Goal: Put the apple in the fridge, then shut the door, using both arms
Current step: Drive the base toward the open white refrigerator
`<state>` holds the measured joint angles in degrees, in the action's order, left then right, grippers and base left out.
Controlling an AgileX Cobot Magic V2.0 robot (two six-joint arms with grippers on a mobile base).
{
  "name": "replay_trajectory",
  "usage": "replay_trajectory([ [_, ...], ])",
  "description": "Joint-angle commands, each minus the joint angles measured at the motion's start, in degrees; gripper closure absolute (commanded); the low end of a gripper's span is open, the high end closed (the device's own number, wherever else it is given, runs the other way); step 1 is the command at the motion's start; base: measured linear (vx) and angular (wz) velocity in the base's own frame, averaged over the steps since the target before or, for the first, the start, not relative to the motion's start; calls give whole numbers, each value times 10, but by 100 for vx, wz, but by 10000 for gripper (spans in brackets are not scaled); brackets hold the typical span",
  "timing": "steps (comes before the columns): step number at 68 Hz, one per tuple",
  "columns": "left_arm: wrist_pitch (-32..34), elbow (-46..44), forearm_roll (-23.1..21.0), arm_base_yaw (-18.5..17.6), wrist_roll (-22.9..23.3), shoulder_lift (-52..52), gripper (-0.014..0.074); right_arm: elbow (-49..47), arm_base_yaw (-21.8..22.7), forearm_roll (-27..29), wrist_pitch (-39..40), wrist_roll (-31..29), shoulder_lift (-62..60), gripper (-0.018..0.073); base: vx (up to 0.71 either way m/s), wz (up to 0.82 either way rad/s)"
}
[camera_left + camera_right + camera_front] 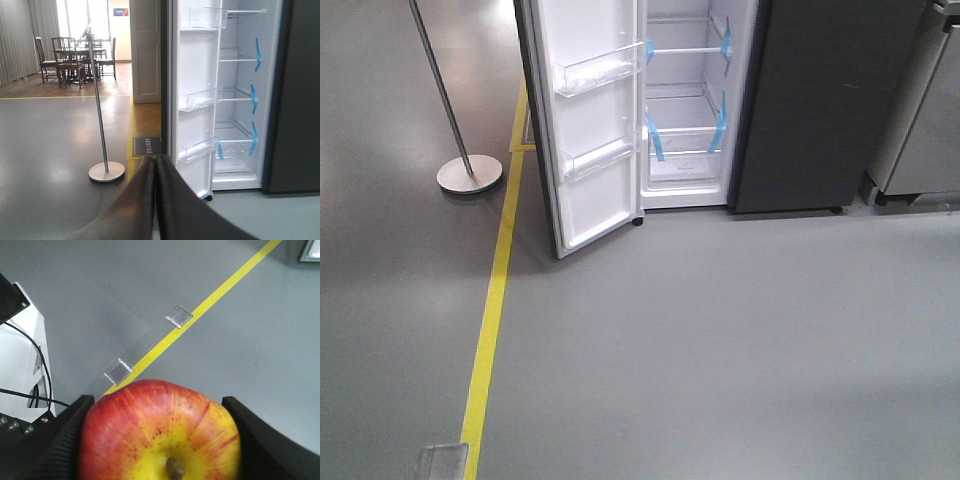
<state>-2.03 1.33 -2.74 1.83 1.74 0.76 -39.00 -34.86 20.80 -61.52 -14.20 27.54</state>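
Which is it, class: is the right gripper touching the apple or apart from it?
Touching. The right wrist view shows the apple pressed between both black fingers of the right gripper, with no gap either side.

red apple point(160, 430) streaked with yellow; dark grey fridge point(820, 100) lined white; blue tape strips point(653, 135) on white-edged shelves point(682, 49); yellow line point(488, 320) across grey floor point(720, 350).

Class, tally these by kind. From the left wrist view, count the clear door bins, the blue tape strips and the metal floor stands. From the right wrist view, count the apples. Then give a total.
clear door bins: 3
blue tape strips: 4
metal floor stand: 1
apple: 1
Total: 9
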Motion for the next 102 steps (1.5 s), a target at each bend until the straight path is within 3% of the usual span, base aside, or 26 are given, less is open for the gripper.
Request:
replay_trajectory([
  [1, 43, 4, -4, 1, 5, 8, 603, -15, 0, 12, 35, -4, 4, 367, 32, 10],
  [102, 43, 4, -4, 1, 5, 8, 603, -15, 0, 12, 35, -4, 4, 367, 21, 5],
])
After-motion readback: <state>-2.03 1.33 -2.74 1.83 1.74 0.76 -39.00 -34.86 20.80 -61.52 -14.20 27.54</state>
